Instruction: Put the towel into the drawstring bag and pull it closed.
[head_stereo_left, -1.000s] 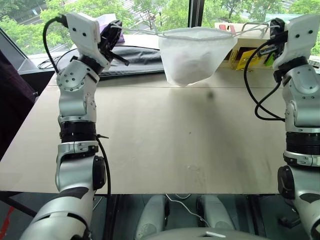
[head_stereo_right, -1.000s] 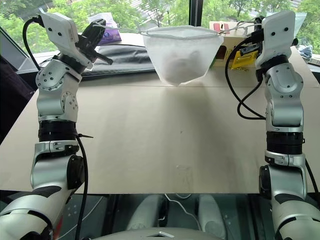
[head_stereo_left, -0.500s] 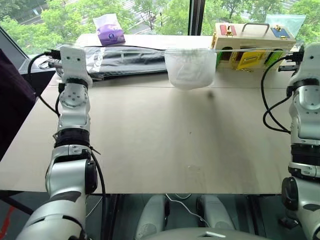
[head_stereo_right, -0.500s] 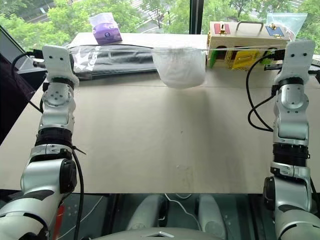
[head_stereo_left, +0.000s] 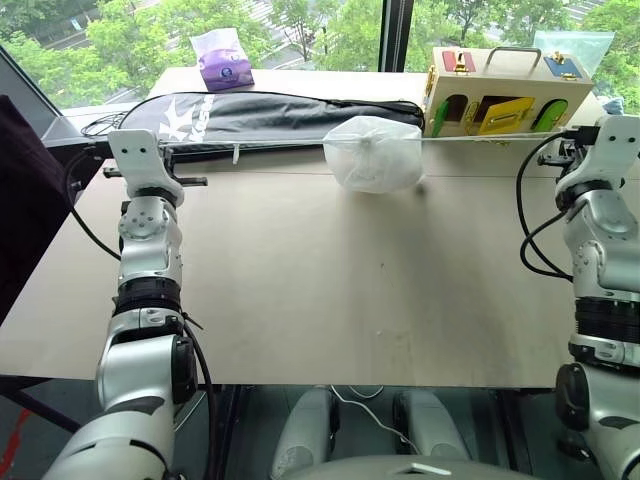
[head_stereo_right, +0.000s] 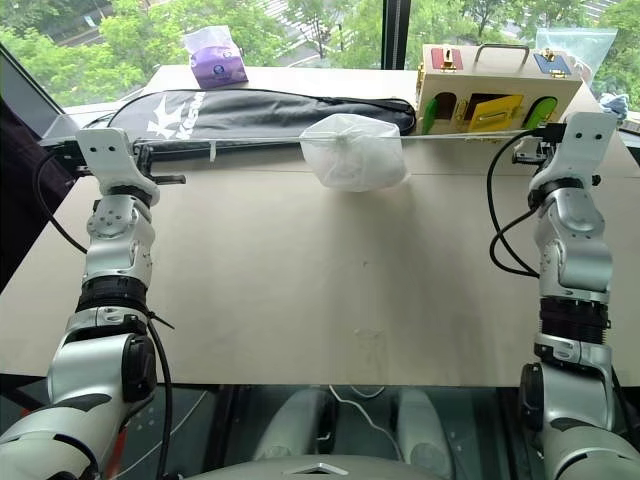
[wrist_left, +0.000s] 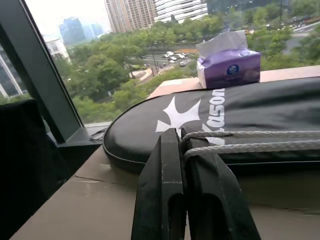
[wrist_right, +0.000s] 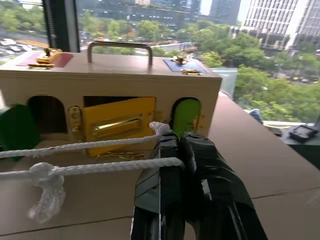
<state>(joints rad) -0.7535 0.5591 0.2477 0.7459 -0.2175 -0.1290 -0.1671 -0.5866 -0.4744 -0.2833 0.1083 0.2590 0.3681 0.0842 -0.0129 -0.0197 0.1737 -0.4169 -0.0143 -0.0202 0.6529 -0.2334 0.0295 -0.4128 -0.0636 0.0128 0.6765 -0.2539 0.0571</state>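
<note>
- The drawstring bag (head_stereo_right: 353, 152) hung in the air over the wooden table (head_stereo_right: 330, 290), near its far edge and about midway between the two arms.
- Its mouth was gathered shut, and the thin white fabric looked puffed and round.
- The towel could not be made out as a separate thing; through the fabric I saw only a pale shape, so I cannot tell where the towel was.
- From the bag, white cords (head_stereo_right: 250, 143) ran out straight to both sides, low over the table.
- The left gripper (wrist_left: 182, 145) was well to the left of the bag, with its two black fingers pressed together on two cords.
- The right gripper (wrist_right: 177, 145) was well to the right of the bag, its fingers also pressed together on cords; a knot (wrist_right: 42, 175) showed on one cord just before the fingers.
- Just behind the bag lay a long black racket cover (head_stereo_right: 270, 108) with white lettering, stretching mostly to the bag's left.
- A purple tissue packet (head_stereo_right: 214, 60) stood further behind the bag, to its left, beyond the cover.
- A wooden box (head_stereo_right: 495, 85) with a handle and yellow and green doors stood behind the bag, to its right.
</note>
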